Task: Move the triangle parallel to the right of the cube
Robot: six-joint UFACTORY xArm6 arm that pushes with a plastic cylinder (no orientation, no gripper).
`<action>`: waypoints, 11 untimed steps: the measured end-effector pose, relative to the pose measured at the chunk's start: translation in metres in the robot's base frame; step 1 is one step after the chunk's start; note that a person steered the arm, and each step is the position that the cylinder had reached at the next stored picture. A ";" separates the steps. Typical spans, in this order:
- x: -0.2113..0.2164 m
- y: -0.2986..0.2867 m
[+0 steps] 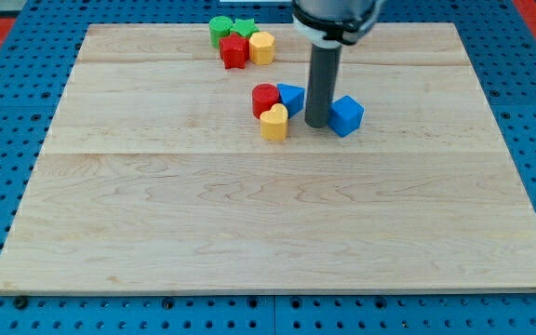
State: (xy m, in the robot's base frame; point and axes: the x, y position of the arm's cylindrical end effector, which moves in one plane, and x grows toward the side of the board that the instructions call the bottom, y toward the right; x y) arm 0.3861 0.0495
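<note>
Lab bench: blue pegboard point(7, 42), wooden board point(249, 214)

The scene was lit brightly and evenly from above. Only short, soft shadows were cast beside the blocks point(273, 112) at upper centre. Faint glare was seen on the board point(249, 233). Focus was sharp throughout; edges were barely distorted.

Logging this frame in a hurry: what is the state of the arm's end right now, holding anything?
My tip: a bare rod, no gripper, holding nothing; it stands between the blue triangle and the blue cube.
</note>
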 end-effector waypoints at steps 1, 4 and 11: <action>-0.008 -0.037; -0.039 -0.025; -0.057 0.075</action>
